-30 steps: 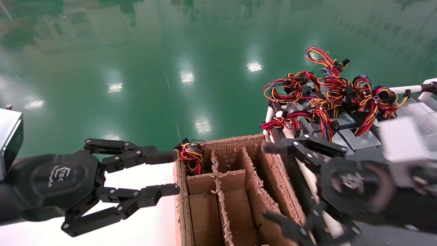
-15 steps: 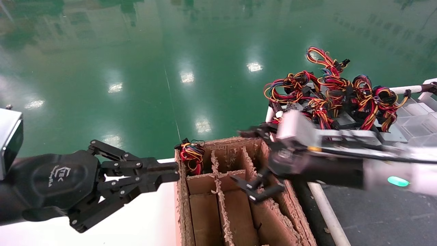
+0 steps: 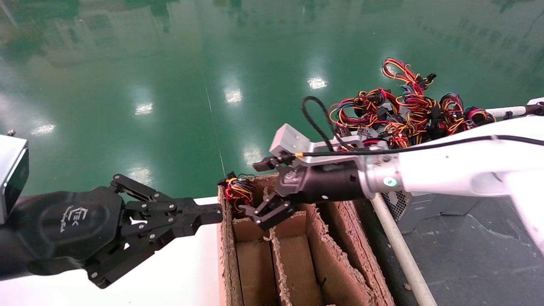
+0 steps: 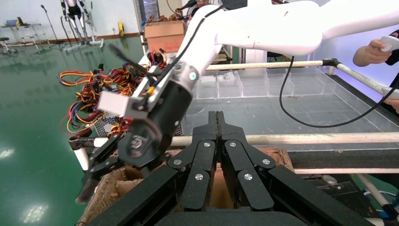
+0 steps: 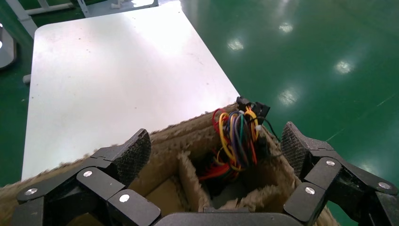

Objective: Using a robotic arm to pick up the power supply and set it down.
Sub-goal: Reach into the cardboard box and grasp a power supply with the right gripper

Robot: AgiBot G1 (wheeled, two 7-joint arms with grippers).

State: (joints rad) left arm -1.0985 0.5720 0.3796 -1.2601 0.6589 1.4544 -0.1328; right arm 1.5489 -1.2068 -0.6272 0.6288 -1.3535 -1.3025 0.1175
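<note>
A: Head view first. Where's the right gripper (image 3: 265,191)?

B: Reaching in from three o'clock on its white arm (image 3: 459,163), hanging over the far end of the brown cardboard divider box (image 3: 297,250). Its jaws are spread wide and grasp nothing: one finger lies toward twelve o'clock, the other dips just above the dividers.

A: And the power supply?

B: One power supply (image 3: 239,193) sits down in the far corner compartment, at about nine o'clock from the right gripper, just beside it. Only its bundle of red, yellow and orange wires pokes above the rim. More supplies are heaped in a pile (image 3: 408,114) at about two o'clock of the box, wires tangled on top, with a grey vented case showing under the arm.

A: The left gripper (image 3: 212,214)?

B: At nine o'clock of the box, over the white worktop (image 3: 178,276). Its jaws are clenched together, tips just beside the box wall, grasping nothing.

A: Left wrist view?

B: The left gripper's (image 4: 217,117) own fingers are pressed flat against each other. Beyond them the right gripper (image 4: 96,162) hangs opened above the cardboard edge, the wire heap behind it.

A: Right wrist view?

B: Looking down between the right gripper's (image 5: 214,146) released jaws. The two ribbed pads stand well apart, and the power supply's (image 5: 237,134) wire bundle stands in the corner compartment between them, touched by neither. The white worktop (image 5: 117,75) lies past the box.
</note>
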